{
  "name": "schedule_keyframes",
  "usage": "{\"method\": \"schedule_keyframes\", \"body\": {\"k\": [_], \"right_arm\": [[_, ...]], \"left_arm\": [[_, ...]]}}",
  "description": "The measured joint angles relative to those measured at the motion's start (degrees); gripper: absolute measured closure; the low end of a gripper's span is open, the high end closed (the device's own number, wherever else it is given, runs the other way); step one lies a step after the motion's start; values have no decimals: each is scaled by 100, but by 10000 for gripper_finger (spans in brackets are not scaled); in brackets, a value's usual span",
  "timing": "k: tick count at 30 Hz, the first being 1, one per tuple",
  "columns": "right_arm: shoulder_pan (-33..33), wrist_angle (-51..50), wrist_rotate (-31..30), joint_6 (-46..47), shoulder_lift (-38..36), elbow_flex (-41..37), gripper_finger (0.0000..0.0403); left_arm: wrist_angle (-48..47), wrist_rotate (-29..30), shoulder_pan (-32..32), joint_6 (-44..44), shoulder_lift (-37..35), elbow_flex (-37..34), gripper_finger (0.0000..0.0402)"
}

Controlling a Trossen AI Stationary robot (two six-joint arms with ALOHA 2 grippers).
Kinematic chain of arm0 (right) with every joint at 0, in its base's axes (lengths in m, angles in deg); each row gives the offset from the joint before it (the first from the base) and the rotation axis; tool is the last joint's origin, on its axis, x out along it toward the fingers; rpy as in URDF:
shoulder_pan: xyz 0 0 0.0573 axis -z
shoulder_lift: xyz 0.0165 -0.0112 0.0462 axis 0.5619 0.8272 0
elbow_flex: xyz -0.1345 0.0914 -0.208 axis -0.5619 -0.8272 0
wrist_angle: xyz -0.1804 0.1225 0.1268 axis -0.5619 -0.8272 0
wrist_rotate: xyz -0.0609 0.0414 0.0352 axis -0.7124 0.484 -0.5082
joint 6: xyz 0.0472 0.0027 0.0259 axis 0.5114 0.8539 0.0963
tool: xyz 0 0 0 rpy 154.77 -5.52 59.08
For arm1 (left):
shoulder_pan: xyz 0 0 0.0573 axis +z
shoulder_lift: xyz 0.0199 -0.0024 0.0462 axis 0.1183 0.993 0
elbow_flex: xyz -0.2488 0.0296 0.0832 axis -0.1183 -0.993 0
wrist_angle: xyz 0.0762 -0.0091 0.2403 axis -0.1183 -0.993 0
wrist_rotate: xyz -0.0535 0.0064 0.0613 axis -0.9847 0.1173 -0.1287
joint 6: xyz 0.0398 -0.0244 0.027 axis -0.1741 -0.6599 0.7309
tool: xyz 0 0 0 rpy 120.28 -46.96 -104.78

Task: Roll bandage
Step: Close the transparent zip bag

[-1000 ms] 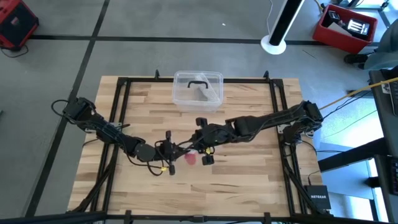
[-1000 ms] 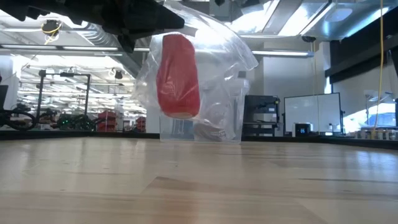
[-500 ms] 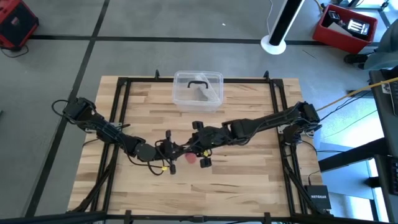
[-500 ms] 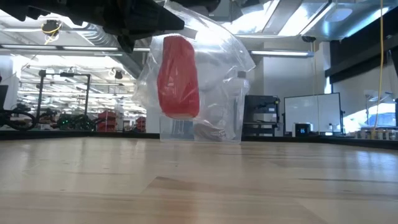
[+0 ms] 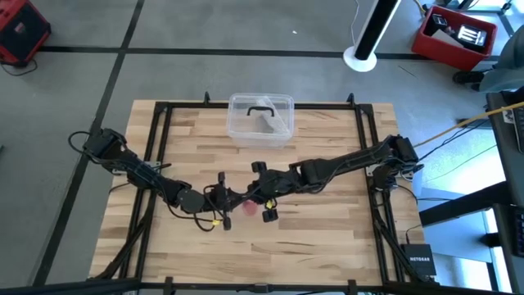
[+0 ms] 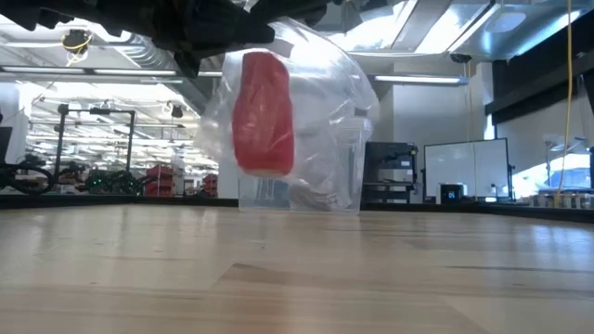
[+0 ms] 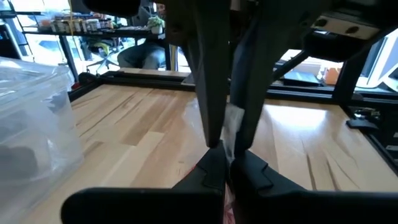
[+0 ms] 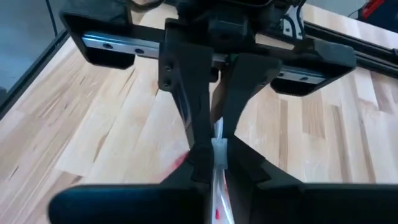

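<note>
Fingers: my left gripper (image 5: 230, 199) and right gripper (image 5: 250, 197) both clamp a clear bag (image 6: 320, 111) w/ the red bandage (image 6: 263, 113) roll inside, hanging above table (image 5: 327, 238), near plastic box (image 5: 260, 119). Grip point partly hidden.

Red bandage (image 6: 263, 113) rolled up, upright inside clear plastic wrap, hanging above the table
</note>
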Motion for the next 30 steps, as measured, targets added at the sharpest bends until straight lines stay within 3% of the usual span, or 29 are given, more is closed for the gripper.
{"method": "schedule_keyframes", "body": {"k": [6,16,30], "right_arm": [[-2,-418,2,32,-20,23,362],[-2,-810,253,76,54,-17,377],[0,-845,61,17,116,-42,374]], "left_arm": [[145,104,-132,325,-10,-2,401],[183,371,-255,451,-24,-7,401],[64,310,-300,295,-88,11,401]]}}
